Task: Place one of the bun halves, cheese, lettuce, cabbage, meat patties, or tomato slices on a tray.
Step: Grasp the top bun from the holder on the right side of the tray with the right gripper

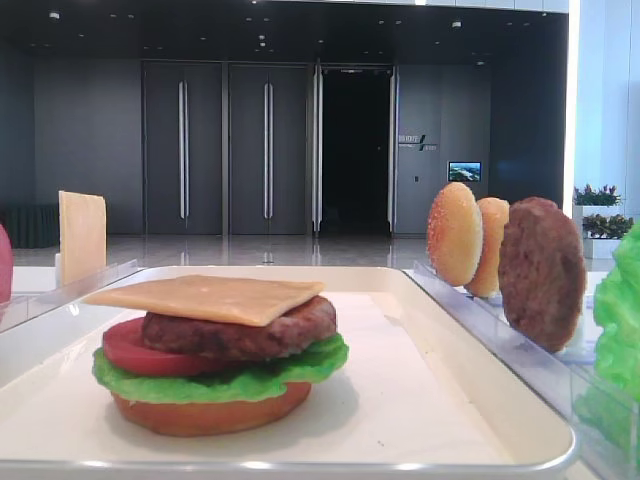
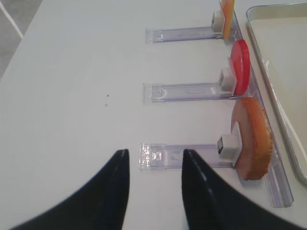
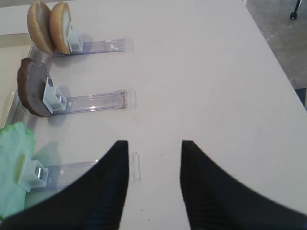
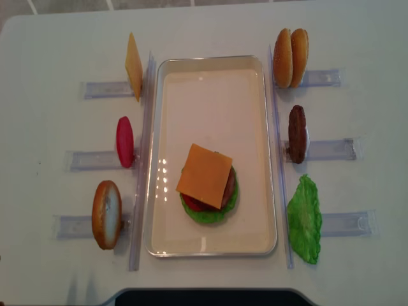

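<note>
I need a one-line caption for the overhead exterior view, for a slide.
Half-built burger topped with cheese on the white tray, with spare ingredients standing in clear racks on both sides.

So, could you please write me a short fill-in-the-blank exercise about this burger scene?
1. The top layer of the stack on the white tray is a slice of ____.
2. The lettuce leaf in the stack lies directly on the ____.
3. The rack beside the tray's far right corner holds ____ sesame bun tops.

Missing words: cheese; bun base; two
</note>
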`<state>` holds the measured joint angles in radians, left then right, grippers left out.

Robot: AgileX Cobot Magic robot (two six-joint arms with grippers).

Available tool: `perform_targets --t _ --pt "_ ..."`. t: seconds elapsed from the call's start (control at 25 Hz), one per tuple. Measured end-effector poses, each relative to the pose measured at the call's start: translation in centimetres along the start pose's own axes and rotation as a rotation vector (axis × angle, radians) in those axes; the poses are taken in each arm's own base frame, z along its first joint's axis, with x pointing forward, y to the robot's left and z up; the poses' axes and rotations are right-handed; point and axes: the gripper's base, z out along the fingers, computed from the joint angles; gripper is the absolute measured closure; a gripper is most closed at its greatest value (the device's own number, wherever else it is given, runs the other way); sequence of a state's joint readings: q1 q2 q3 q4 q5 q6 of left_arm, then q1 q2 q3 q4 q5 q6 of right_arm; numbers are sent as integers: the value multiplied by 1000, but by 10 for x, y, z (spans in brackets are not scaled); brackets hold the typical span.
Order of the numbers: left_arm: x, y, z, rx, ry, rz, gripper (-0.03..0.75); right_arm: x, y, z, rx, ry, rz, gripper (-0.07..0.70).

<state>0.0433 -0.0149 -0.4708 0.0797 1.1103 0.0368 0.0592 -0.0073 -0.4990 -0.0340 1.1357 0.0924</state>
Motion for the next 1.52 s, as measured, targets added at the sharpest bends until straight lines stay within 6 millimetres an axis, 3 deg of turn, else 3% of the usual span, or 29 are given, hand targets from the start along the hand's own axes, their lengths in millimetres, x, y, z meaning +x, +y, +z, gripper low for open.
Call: perform_targets --t 0.52,0.68,1.2,1.52 --pt "0 0 0 -3 0 1 433 0 0 0 0 -1 -2 347" --pt "0 0 0 -3 0 1 433 -10 1 2 3 40 -7 347" --pt "0 0 0 -3 0 1 433 -84 8 59 17 382 -78 342" --pt "0 0 0 -3 0 1 433 -151 19 123 -15 559 -86 339"
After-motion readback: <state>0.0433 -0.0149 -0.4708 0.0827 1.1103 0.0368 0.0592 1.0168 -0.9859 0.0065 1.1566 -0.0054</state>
